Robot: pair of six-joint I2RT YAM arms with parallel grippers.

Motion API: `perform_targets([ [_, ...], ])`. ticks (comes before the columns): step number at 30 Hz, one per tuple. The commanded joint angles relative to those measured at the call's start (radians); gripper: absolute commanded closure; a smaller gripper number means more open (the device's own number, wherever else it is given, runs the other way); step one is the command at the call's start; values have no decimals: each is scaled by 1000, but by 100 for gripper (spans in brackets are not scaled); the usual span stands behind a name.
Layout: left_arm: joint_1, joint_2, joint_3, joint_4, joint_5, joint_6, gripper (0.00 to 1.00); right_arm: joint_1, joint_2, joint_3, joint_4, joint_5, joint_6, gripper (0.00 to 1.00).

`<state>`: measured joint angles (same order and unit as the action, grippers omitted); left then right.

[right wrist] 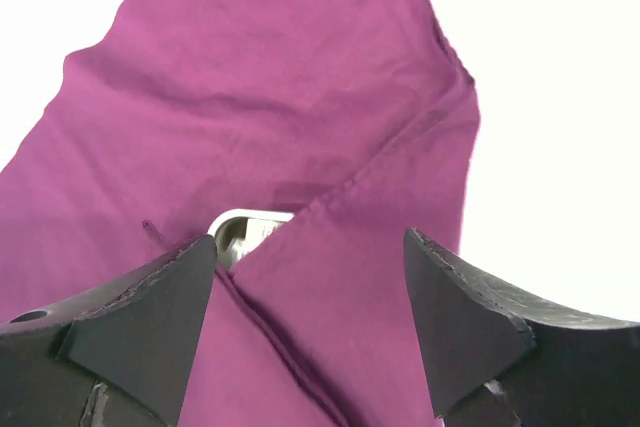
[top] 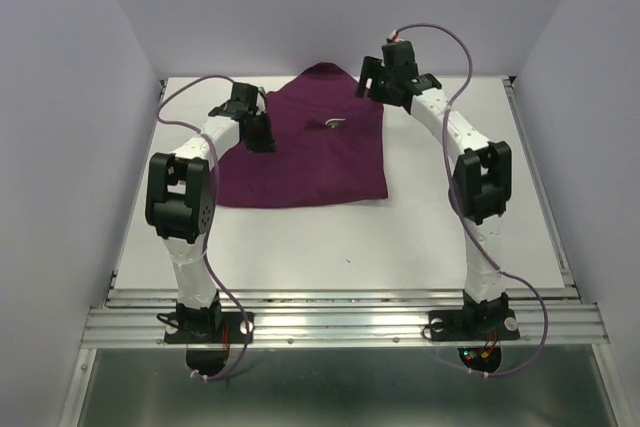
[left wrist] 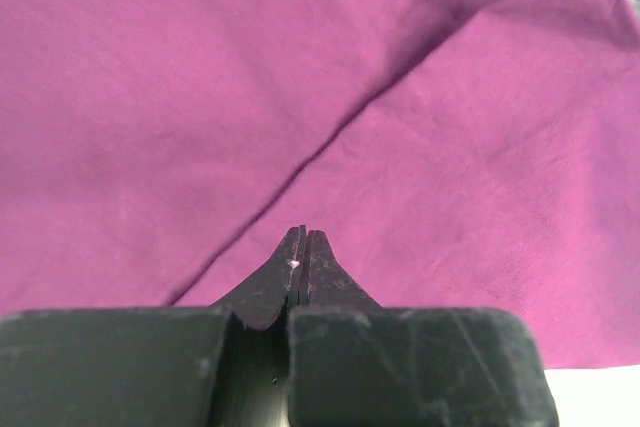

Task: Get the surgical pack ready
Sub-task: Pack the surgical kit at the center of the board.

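Below the right hand [top: 395, 87], whose fingers [right wrist: 140, 317] stand spread wide and released, grasping nothing, lies the far corner of the dark-purple cloth [top: 310, 162]. A folded flap of it runs between the two fingertips. Just beside one fingertip, a corner of the shiny steel tray [right wrist: 245, 232] peeks out from under the flap's edge; the rest of it is covered. The left hand [top: 262, 137] is clenched, its fingers [left wrist: 322, 272] pressed flat together, with the tips low over the cloth's opposite side. A long crease runs slantwise just ahead of them. They pinch no fabric. The cloth lies rumpled on the white counter [top: 330, 247], between the two hands.
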<state>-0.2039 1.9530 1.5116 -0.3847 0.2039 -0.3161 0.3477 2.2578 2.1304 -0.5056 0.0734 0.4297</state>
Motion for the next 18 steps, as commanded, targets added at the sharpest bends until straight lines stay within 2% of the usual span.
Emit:
perform_targets([
  [1, -19, -52, -47, 52, 35, -20, 99, 5, -138, -139, 84, 68, -17, 19],
  [6, -32, -43, -65, 70, 54, -35, 100, -15, -256, -383, 113, 57, -31, 14],
  [12, -118, 10, 7, 69, 37, -55, 100, -50, -325, -532, 136, 89, -11, 18],
  [16, -155, 49, 47, 63, 29, -66, 100, -75, -307, -573, 134, 101, -12, 35],
  [18, -166, 72, 67, 73, 63, -66, 100, -75, -284, -576, 122, 137, -22, 64],
])
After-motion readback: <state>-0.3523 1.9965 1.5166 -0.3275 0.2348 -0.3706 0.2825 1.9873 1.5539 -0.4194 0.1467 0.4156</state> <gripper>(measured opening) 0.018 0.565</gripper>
